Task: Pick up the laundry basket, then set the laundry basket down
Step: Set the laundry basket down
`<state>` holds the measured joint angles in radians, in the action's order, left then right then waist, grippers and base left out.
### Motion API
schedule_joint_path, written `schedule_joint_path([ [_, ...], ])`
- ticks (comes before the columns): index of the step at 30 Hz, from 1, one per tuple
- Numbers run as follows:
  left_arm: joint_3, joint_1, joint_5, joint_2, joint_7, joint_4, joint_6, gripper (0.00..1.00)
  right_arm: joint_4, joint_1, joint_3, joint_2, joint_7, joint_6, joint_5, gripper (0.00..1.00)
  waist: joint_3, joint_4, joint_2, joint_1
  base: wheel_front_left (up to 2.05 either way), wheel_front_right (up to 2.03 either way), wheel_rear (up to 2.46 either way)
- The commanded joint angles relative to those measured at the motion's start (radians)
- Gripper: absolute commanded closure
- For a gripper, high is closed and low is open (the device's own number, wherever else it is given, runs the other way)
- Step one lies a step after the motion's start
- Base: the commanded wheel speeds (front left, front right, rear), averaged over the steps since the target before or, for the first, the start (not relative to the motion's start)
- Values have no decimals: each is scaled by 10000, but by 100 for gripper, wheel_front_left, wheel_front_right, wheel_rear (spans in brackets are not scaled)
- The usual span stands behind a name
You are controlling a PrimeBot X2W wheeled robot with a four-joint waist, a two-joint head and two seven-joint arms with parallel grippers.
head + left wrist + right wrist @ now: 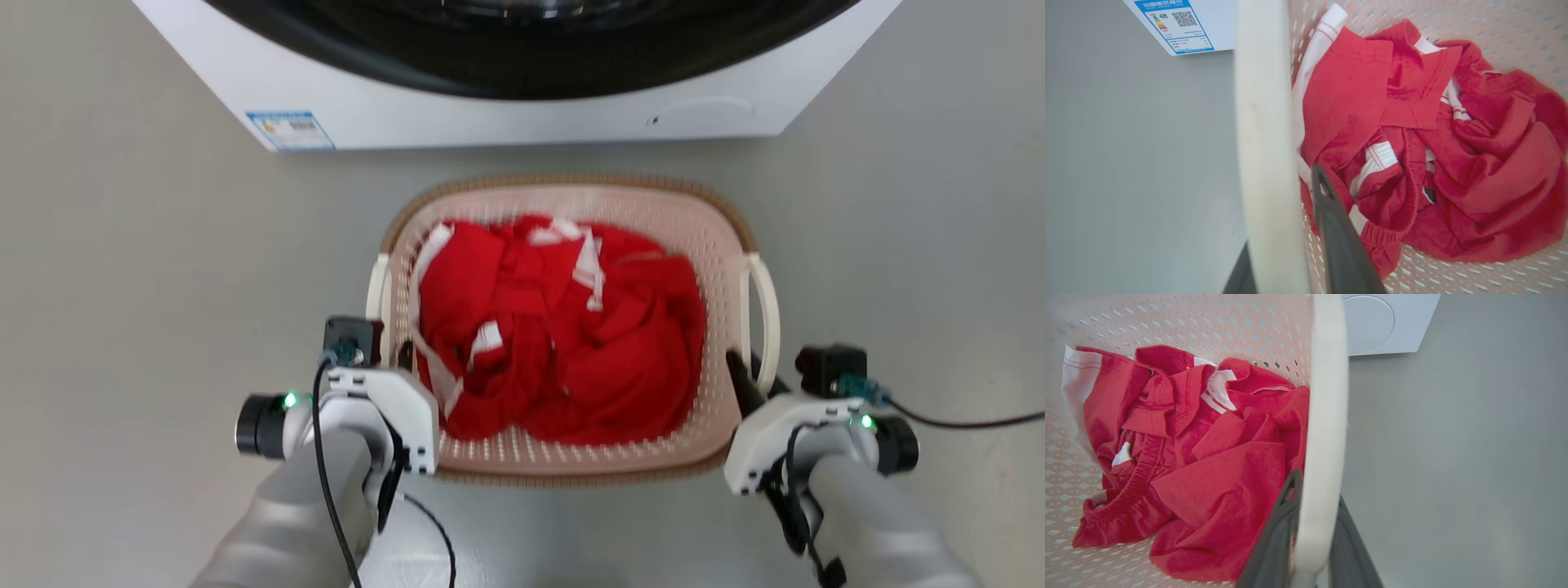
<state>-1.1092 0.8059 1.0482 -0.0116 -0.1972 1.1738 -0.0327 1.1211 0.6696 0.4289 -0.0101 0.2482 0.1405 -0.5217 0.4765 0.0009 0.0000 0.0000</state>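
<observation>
grey floor point(122, 327); laundry basket point(571, 200) gripped between left hand point(390, 353) and right hand point(755, 371).

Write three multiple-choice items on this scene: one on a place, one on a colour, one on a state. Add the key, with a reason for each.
1. The laundry basket is:
A. in front of the washer
B. inside the washer
C. on a table

2. The clothes in it are mainly:
A. blue
B. red
C. green

3. The right gripper has its jaws:
A. spread wide above the clothes
B. shut on cloth
C. closed around the basket's side handle

Key:
1 A, the washer's front lies just beyond the basket's rim.
2 B, the cloth is red with white trim.
3 C, the jaws straddle the white handle.
</observation>
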Motion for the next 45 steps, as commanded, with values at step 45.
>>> schedule_joint_path([
  [45,2199,2430,-1788,705,-645,-1068,-462,100,-1289,2074,-2657,-401,136,-98,3224,100,4152,581,0,0,0,0,0],
])
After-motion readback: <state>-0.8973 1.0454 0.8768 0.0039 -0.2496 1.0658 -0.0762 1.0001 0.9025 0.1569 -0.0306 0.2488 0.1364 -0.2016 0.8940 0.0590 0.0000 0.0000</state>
